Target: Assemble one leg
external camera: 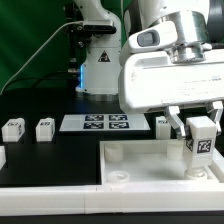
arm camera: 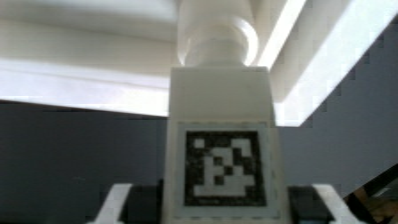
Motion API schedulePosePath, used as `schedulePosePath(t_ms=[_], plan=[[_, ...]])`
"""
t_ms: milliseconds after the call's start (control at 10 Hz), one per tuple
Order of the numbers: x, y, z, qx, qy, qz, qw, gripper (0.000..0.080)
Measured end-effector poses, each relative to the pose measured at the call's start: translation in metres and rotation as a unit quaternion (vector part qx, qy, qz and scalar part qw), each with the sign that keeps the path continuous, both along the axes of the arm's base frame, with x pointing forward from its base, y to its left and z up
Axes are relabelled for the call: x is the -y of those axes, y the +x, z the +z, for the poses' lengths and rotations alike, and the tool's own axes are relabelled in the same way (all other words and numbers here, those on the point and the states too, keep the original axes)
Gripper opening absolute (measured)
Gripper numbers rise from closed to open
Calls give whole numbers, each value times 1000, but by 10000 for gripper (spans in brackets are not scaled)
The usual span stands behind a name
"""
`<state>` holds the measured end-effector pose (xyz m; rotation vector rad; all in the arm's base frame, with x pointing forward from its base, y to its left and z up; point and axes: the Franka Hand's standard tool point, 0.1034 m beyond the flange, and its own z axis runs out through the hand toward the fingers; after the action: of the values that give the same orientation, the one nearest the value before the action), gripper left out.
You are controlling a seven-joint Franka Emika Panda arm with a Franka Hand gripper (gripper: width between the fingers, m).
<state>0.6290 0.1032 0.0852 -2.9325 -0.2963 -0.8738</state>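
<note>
My jaws are clamped on the leg (external camera: pixel 203 143), its long axis upright, over the white tray (external camera: pixel 135 165) near the counter's edge at the exterior view's right.

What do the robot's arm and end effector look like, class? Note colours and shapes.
The arm is glossy white and rounded, with a grey band near the wrist. The end effector has a boxy white body and two short pale fingers.
</note>
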Motion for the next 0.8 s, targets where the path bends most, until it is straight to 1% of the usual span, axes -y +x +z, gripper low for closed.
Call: schedulePosePath(t_ms=[200, 400, 800], plan=[[-4, -3, -8, 0, 0, 2, 1000, 294], [-7, 0, -9, 26, 3, 2, 1000, 294], [-7, 0, -8, 18, 2, 3, 1000, 295]])
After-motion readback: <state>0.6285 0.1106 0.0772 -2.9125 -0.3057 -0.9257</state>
